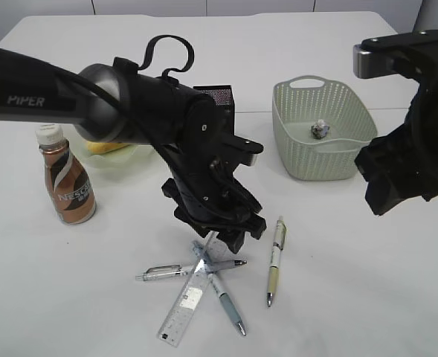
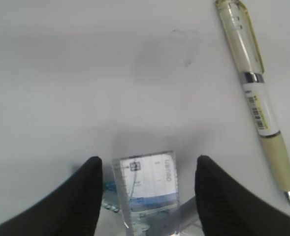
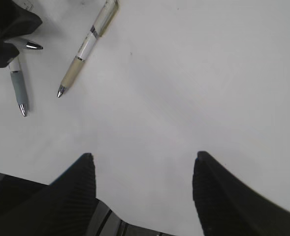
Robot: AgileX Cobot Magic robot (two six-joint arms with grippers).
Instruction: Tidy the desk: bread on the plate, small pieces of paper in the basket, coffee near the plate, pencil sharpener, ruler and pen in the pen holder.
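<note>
My left gripper [image 1: 224, 236] [image 2: 147, 169] is open, pointing down, its fingers either side of the top end of the clear ruler [image 1: 187, 297] [image 2: 145, 183] without gripping it. The ruler lies across a silver pen [image 1: 166, 271] and a blue-grey pen [image 1: 227, 302] [image 3: 17, 83]. A beige pen [image 1: 276, 260] [image 2: 253, 88] [image 3: 85, 49] lies to the right. My right gripper [image 1: 397, 178] [image 3: 142, 162] is open and empty, raised over bare table. The black mesh pen holder [image 1: 220, 97] stands behind the left arm. No pencil sharpener is visible.
The coffee bottle [image 1: 67, 178] stands at the left, in front of the pale green plate [image 1: 126, 158] with yellow bread [image 1: 103, 146]. The green basket [image 1: 293, 141] at the back right holds a crumpled paper [image 1: 320, 131]. The left arm hides part of the plate.
</note>
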